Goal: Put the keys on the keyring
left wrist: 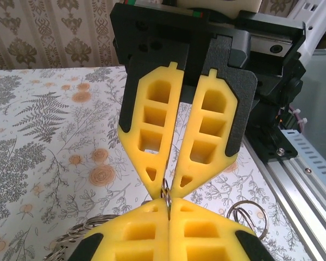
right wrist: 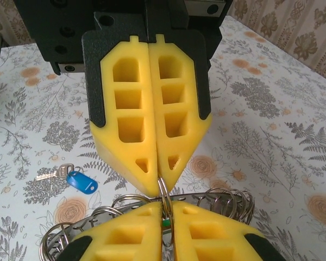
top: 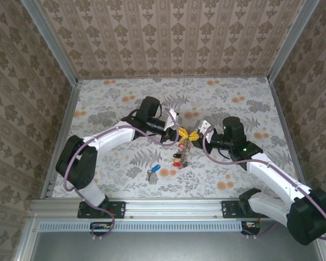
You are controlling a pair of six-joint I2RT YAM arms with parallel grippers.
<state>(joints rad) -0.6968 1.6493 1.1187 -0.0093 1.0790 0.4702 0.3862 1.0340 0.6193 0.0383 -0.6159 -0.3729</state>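
Grips keyring (right wrist: 234, 200) with left hand (right wrist: 160, 182), tips together on its wire. Holds right hand slightly open around same wire, tip to tip against it. Leaves blue key (right wrist: 81, 182) loose on counter (right wrist: 271, 119) nearby

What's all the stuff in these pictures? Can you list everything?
large thin silver wire keyring: one, silver with red and black tags, mid-table between the grippers.
small silver key with a blue plastic head: one, on the table, left of the keyring.
flower-patterned table: one, grey and orange, underneath.
patterned wallpaper walls: three, beige-brown, around the table.
left gripper: one, yellow fingers, shut on the keyring.
right gripper: one, yellow fingers, slightly open at the keyring opposite.
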